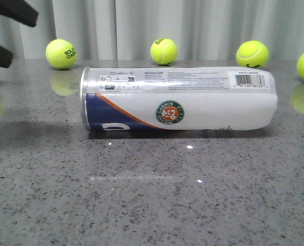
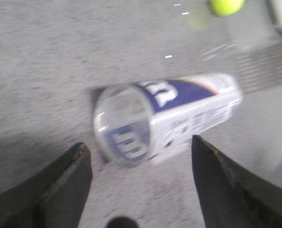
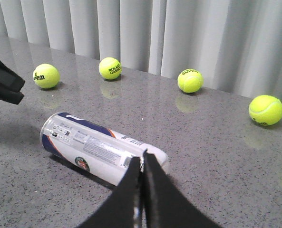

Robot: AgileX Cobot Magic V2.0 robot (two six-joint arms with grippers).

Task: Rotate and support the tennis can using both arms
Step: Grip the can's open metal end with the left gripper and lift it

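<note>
left end effector (image 2: 141, 190) spread wide above the lying tennis can (image 1: 177, 99); right end effector (image 3: 143, 190) pressed closed, empty.

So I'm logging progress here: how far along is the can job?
Barely begun. Done: nothing; the tennis can lies on its side on the table. In hand: the open left gripper hangs at its silver-rimmed end, not touching. Left: that gripper must engage, then rotate and support.

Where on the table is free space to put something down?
The wide strip of table in front of the lying tennis can is bare. Behind the can it is crowded: tennis balls line the curtain.
</note>
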